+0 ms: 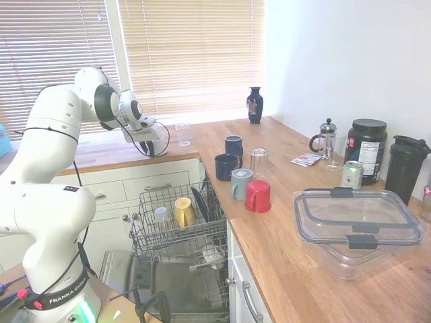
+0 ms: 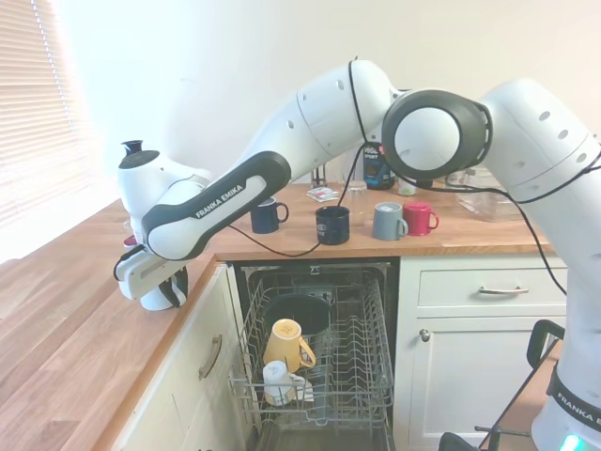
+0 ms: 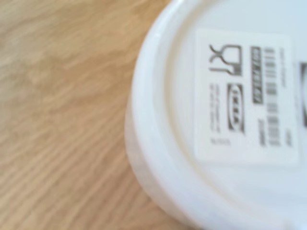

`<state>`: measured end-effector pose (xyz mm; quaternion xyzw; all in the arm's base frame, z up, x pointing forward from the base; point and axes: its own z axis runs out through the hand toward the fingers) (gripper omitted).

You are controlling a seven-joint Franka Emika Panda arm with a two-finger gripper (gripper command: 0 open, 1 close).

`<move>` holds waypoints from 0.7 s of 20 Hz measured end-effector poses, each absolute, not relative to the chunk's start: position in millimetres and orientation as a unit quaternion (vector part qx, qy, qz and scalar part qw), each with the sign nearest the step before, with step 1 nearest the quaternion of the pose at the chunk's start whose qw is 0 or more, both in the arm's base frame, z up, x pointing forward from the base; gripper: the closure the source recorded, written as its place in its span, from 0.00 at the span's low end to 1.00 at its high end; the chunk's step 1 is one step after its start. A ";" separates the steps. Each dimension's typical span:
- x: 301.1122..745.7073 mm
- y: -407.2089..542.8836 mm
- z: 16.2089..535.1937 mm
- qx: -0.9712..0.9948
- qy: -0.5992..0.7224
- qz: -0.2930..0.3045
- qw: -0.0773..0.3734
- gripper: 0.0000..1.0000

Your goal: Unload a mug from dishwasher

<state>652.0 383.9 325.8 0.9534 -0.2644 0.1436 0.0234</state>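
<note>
Closest to the wrist camera is the mug (image 3: 230,120), white and turned base-up, so its labelled underside fills most of that view with bare wood grain beside it. It lies straight below the gripper (image 2: 172,293), with its long axis running upright, in line with the gripper's own reach. The outside views partly hide the mug behind the white hand; the fingers are clamped on it, but I cannot tell whether its rim is touching the wood.

The gripper hangs low over the counter (image 2: 66,319), near its front edge on the window run and a little short of the corner where the two runs meet. Since the mug is already out, the coming move looks like carrying it on, low along the counter.

Further off, the dishwasher (image 2: 366,357) stands open with its rack pulled out. It holds a yellow mug (image 2: 286,343) and a pale cup (image 2: 278,381).
</note>
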 end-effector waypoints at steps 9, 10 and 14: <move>665.8 396.9 325.5 0.952 -0.269 0.139 0.038 0.00; 666.0 397.1 325.4 0.952 -0.269 0.139 0.039 0.00; 666.2 396.9 325.2 0.952 -0.269 0.138 0.039 0.00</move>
